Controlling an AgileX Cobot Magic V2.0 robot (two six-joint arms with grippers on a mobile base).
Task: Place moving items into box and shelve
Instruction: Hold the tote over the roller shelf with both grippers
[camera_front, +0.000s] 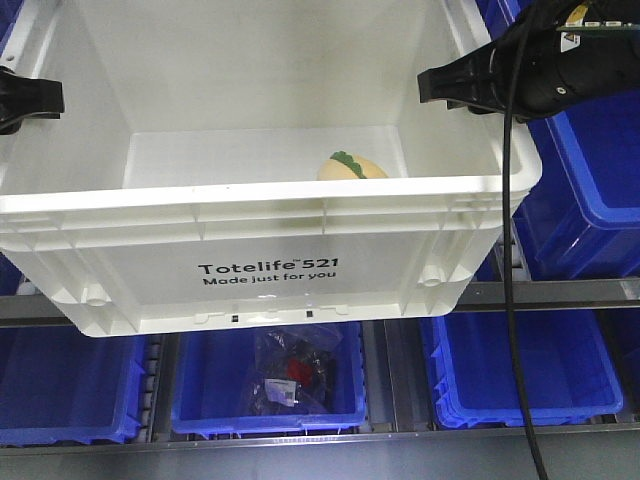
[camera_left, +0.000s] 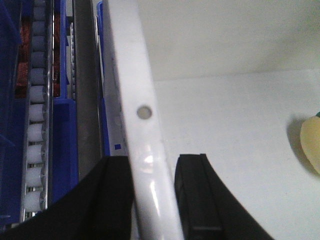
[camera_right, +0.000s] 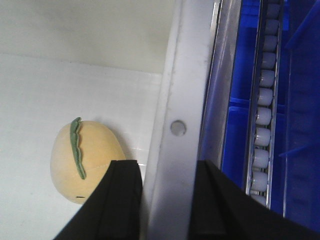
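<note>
The white box (camera_front: 120, 270), printed "Totelife 521", is held up in front of the shelves, tilted slightly. One moving item, a yellow-orange plush fruit (camera_front: 352, 166) with a green leaf, lies on the box floor near the right wall. My left gripper (camera_front: 45, 98) is shut on the box's left rim (camera_left: 135, 75), one finger (camera_left: 197, 200) inside the wall and one outside. My right gripper (camera_front: 430, 88) is shut on the right rim (camera_right: 182, 75), with the plush fruit (camera_right: 97, 150) just beside its inner finger (camera_right: 122, 200). In the left wrist view, the plush (camera_left: 311, 145) shows only at the right edge.
Blue bins (camera_front: 270, 395) sit on the shelf row below; the middle one holds a plastic bag of dark and red parts (camera_front: 290, 375). More blue bins (camera_front: 585, 200) stand to the right. Roller tracks (camera_left: 36, 125) (camera_right: 264, 100) run beside the box. A black cable (camera_front: 510, 300) hangs from the right arm.
</note>
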